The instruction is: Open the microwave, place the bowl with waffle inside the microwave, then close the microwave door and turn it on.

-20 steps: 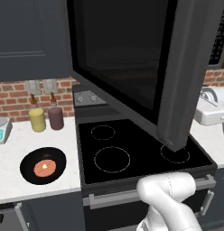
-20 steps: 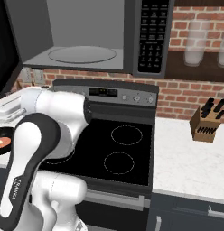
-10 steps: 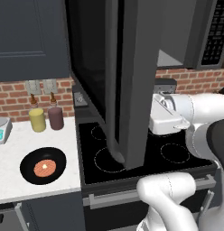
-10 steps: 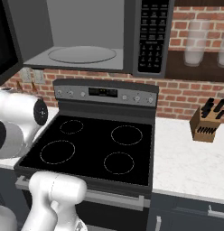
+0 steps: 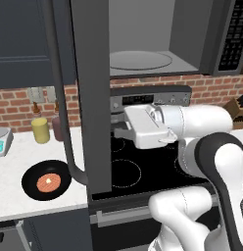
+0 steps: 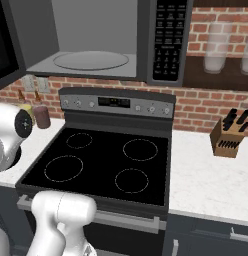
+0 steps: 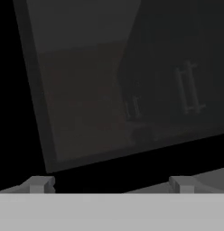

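Note:
The microwave (image 5: 143,54) hangs over the stove with its grey cavity and round turntable (image 6: 91,60) exposed. Its keypad (image 6: 168,40) is at the right. The microwave door (image 5: 91,98) stands swung wide, edge-on in the left base view, with its curved bar handle (image 5: 60,98) on the outer side. My gripper (image 5: 118,130) is open just behind the door's inner face, empty. In the hand view the open gripper (image 7: 110,185) faces the door's dark glass (image 7: 109,90) at close range. The black bowl (image 5: 46,180) with the waffle (image 5: 48,182) sits on the counter, left of the door.
A black stove (image 6: 101,160) lies below the microwave. A yellow bottle (image 5: 40,130) and a dark jar (image 5: 57,128) stand at the brick wall beside a teal scale (image 5: 1,142). A knife block (image 6: 228,135) is on the right counter (image 6: 211,185), with pale jars (image 6: 216,45) above.
The microwave door has swung further open to the left, uncovering the cavity. My arm has followed it, the hand now behind the door over the stove's left side. The bowl has not moved.

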